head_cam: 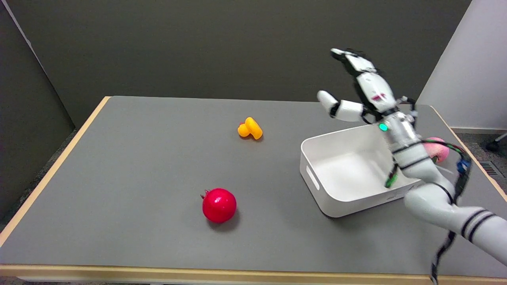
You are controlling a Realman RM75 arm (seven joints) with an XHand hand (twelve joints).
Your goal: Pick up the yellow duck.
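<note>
- While my right hand hangs in the air above the far edge of the white bin, it holds nothing, and its fingers are spread apart.
- My thumb sticks out to the picture's left, above the bin's far edge, and my other fingers point up and away.
- My white arm reaches over the bin's right side, with a small green light on the wrist.
- The yellow duck lies on the gray table, well to the picture's left of the bin and a bit farther back.
- My hand is well apart from the duck and does not touch it.
- A red round fruit sits on the table, to the picture's left of the bin and closer to the near edge.
- A pink thing peeks out just behind the bin's right side, partly hidden by my arm, so I cannot tell what it is.
- The bin has a slot handle on its left wall, and I see nothing inside it.
</note>
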